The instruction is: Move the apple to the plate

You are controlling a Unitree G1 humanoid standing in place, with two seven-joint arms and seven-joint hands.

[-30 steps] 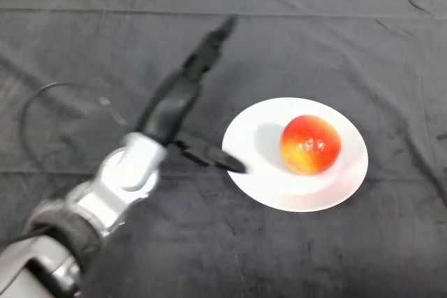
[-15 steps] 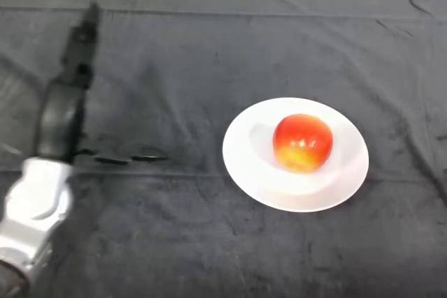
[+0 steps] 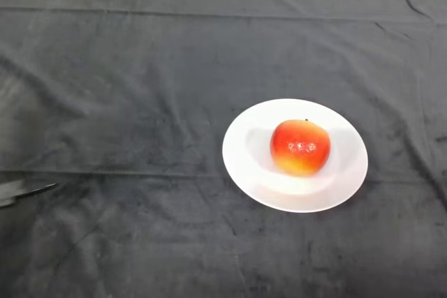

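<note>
Now the apple [image 3: 300, 146] sits on the plate [image 3: 342, 179].

One apple [image 3: 300, 147], red shading to yellow, sits on the bench [image 3: 140, 68]. One plate [image 3: 349, 172], white and round, lies under it, toward the right edge of the bench. One dark cloth covers the bench from edge to edge, with no second sheet showing. At the left edge, low down, one thin dark sliver [image 3: 24, 192] pokes in; it may be a fingertip of the hand, though too little of it shows to be sure. That makes one fruit, one dish, one cloth and one unclear dark shape.
</note>
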